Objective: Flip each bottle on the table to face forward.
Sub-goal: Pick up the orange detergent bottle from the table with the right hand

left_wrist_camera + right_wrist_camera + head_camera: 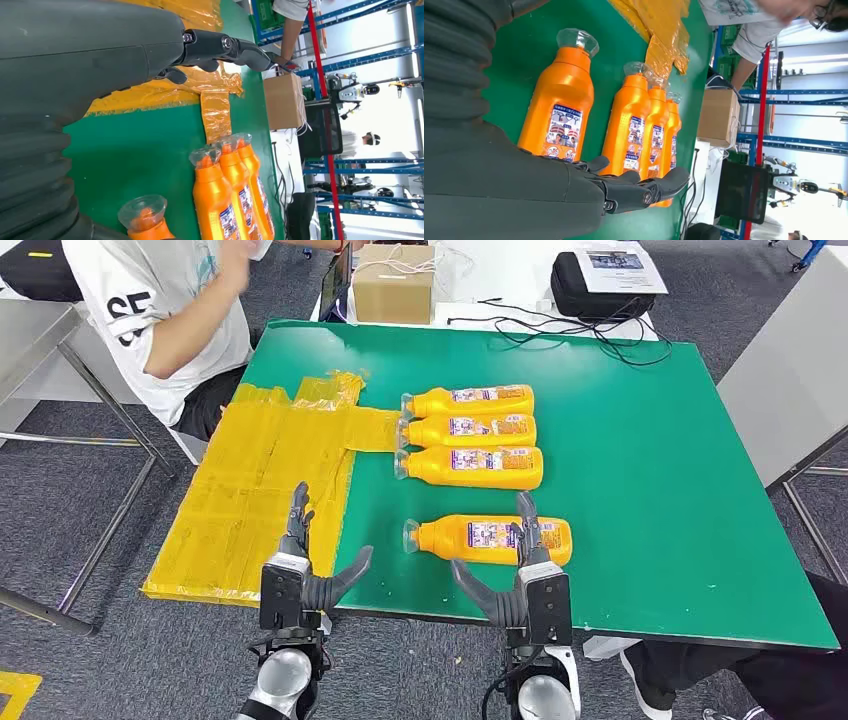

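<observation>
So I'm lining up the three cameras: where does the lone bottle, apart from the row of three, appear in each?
Head view: lone bottle, nearest the table's front edge, by the right robot hand.
Left wrist view: its clear cap and neck.
Right wrist view: the separate bottle.
Shared landmark: cardboard box.
</observation>
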You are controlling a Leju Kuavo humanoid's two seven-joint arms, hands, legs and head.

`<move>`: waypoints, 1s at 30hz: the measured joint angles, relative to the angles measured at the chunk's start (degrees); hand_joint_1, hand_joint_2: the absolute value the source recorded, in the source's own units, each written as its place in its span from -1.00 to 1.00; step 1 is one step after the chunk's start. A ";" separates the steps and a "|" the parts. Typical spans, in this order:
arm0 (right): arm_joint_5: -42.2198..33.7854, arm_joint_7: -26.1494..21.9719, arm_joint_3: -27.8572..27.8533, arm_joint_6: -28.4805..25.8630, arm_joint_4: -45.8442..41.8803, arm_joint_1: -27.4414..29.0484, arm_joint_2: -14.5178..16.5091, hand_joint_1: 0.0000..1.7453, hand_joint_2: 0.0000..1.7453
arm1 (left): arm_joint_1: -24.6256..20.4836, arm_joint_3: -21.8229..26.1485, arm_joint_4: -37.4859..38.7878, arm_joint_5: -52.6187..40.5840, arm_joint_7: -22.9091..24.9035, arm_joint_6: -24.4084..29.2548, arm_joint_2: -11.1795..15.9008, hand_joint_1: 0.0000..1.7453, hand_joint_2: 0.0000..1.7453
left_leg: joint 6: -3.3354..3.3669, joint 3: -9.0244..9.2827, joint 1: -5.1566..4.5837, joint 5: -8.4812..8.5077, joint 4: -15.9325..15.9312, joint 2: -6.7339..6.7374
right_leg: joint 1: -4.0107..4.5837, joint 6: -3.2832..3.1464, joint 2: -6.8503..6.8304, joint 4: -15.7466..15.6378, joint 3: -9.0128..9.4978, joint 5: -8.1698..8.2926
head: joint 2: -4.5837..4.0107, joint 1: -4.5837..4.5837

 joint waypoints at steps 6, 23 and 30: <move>1.20 -0.02 -0.21 -1.28 -0.05 0.38 -0.26 -1.00 1.00 | -0.99 -0.78 1.14 -0.48 0.11 -0.65 0.00 -1.00 1.00 | 0.00 0.00 0.00 0.00 0.00 0.00 | 0.00 0.00 0.00 0.00 -0.01 0.00 | 0.00 -0.01; 4.39 0.71 -2.00 -1.35 0.31 0.69 -1.70 -1.00 1.00 | -5.67 -1.78 5.53 -0.64 -0.43 -0.13 -0.04 -1.00 1.00 | 0.00 -0.01 0.00 0.00 0.01 0.00 | 0.00 0.00 0.01 0.00 -0.01 0.01 | 0.00 -0.02; 8.14 1.01 -2.49 -1.78 1.50 -0.50 -2.01 -1.00 1.00 | -6.33 0.64 5.50 2.21 -2.00 0.74 0.13 -1.00 1.00 | 0.00 -0.02 0.00 0.00 0.00 0.00 | 0.00 0.00 0.00 0.01 0.00 0.01 | 0.00 -0.01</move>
